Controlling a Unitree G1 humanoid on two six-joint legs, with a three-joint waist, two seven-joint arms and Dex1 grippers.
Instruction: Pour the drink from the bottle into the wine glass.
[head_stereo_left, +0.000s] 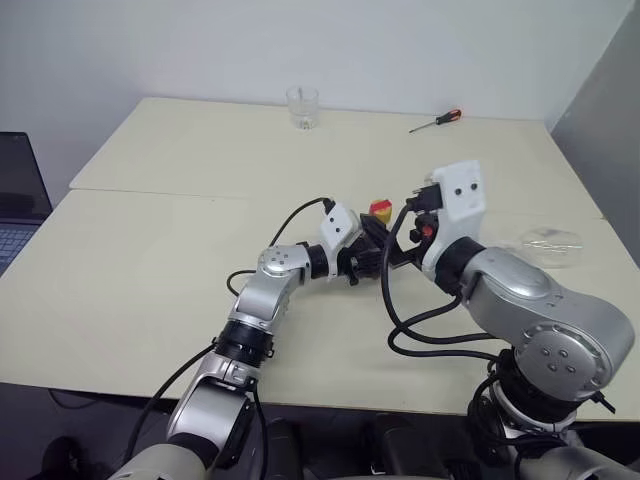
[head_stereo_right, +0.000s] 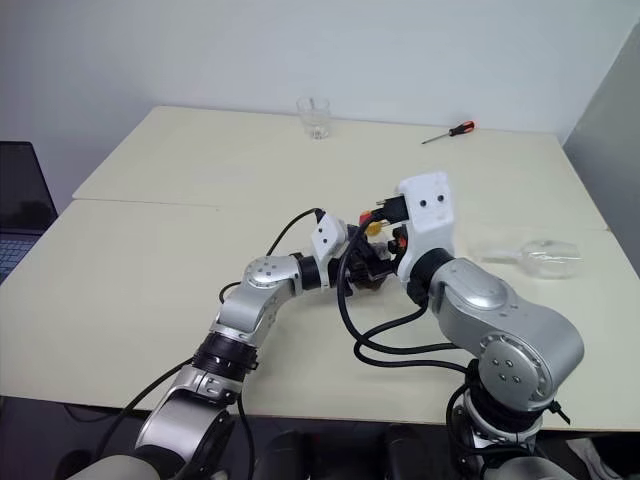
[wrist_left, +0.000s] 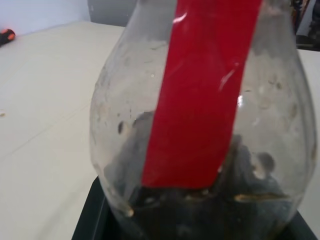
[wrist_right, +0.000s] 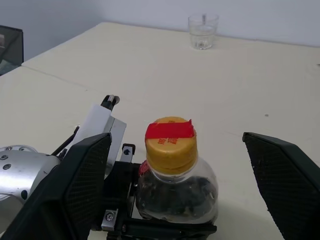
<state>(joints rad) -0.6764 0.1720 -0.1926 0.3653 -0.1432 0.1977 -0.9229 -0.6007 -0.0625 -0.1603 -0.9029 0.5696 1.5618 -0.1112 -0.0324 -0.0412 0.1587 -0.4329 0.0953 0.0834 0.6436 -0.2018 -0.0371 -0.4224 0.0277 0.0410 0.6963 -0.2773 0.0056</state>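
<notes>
Table (head_stereo_left: 180, 260) I'm seeing

Tumbler (head_stereo_left: 302, 107) and screwdriver (head_stereo_left: 436, 121) are lying along its far edge, wine glass (head_stereo_left: 552, 245) toppled near its right edge.

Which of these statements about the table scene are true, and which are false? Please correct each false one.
1. The left claw grips the bottle. True.
2. The yellow cap has been removed from the bottle. False: it sits on the neck, under a red strip.
3. The right claw is open, one finger on each side of the cap. True.
4. The wine glass stands upright. False: it lies on its side on the table.
5. A screwdriver lies near the table's far edge. True.
6. The tumbler is full of drink. False: it looks empty.
</notes>
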